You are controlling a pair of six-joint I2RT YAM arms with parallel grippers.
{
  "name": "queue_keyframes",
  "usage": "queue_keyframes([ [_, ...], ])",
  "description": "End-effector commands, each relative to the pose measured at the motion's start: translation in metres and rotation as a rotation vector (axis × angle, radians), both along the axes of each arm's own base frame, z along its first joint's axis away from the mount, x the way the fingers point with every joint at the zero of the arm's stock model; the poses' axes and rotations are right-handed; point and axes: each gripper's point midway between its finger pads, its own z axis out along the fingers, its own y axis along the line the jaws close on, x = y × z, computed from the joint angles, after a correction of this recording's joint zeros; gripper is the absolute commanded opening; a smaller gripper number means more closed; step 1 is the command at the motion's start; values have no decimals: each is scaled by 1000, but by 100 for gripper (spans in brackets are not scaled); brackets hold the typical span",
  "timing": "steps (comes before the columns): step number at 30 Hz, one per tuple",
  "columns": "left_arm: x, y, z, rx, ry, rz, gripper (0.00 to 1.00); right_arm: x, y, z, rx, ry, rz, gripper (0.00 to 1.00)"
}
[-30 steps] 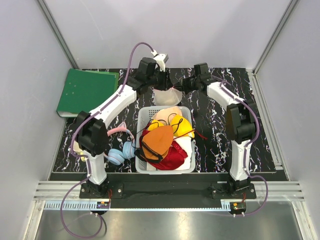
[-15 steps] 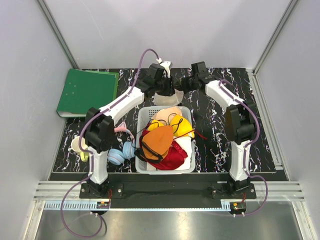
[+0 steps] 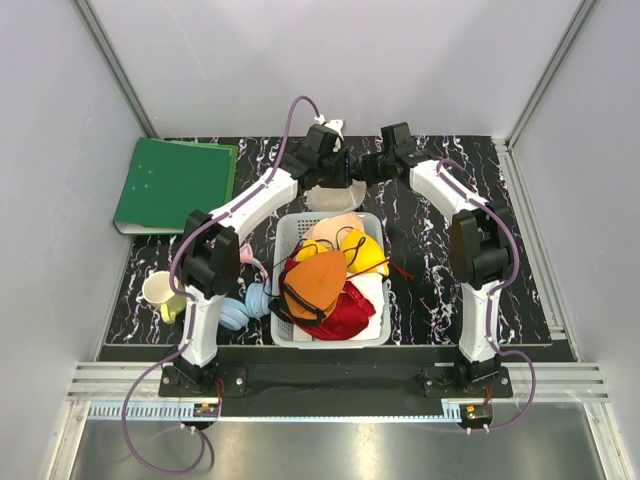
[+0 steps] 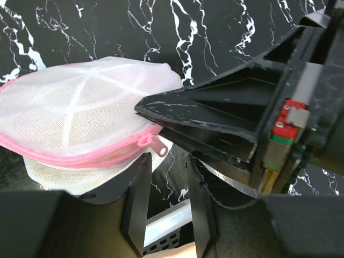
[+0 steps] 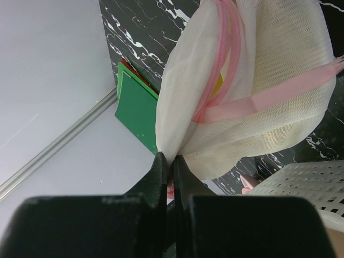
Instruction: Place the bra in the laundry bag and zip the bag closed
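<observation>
On the black marbled bench [image 4: 215, 32], the small round white mesh laundry bag [image 4: 80, 118], a sliver of plain yellow padded bra [image 5: 216, 86] seemingly glimpsed inside, is pinched by the closed right fingers [image 5: 158, 177]; its pink zipper pull [image 4: 156, 142] could be missed by the parted, empty left fingers [image 4: 134, 204] if the slack mesh shifts.

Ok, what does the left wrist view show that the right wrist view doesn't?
Only left wrist: the zipper pull, with the open left gripper close to it. Only right wrist: the green binder and a yellow patch inside the bag. Both: the bag, its pink zipper, the right gripper shut on its mesh, the basket.
</observation>
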Motion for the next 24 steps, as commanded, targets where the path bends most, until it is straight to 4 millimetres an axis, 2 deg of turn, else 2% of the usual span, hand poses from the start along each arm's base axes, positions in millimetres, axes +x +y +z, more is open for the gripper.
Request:
queue_keyframes([
  [1, 15, -2, 31, -51, -73, 45, 37, -5, 6, 47, 32, -77, 6, 0],
  [3, 17, -2, 27, -46, -67, 49, 37, -7, 7, 46, 35, -71, 12, 0],
  [4, 19, -3, 32, -51, -81, 48, 37, -8, 9, 46, 41, -69, 20, 0],
  [10, 28, 0, 36, -29, -115, 67, 29, -15, 8, 46, 36, -69, 34, 0],
  [11, 32, 1, 40, -28, -128, 73, 22, -16, 8, 46, 34, -69, 37, 0],
  [14, 39, 7, 41, -29, -127, 90, 11, -20, 9, 47, 24, -80, 57, 0],
  [15, 41, 9, 39, -27, -119, 94, 0, -20, 7, 46, 16, -84, 59, 0],
  [18, 42, 22, 34, -7, -99, 101, 0, -23, 0, 41, -21, -98, 70, 0],
  [20, 42, 37, 34, -5, -86, 106, 0, -19, -10, 38, -59, -129, 95, 0],
  [21, 37, 41, 23, -6, -53, 89, 0, -18, -14, 36, -74, -139, 106, 0],
  [23, 34, 56, 26, -7, -49, 72, 0, -12, -21, 31, -110, -177, 142, 0],
  [24, 29, 62, 15, 3, -25, 61, 0, -8, -29, 32, -110, -195, 156, 0],
])
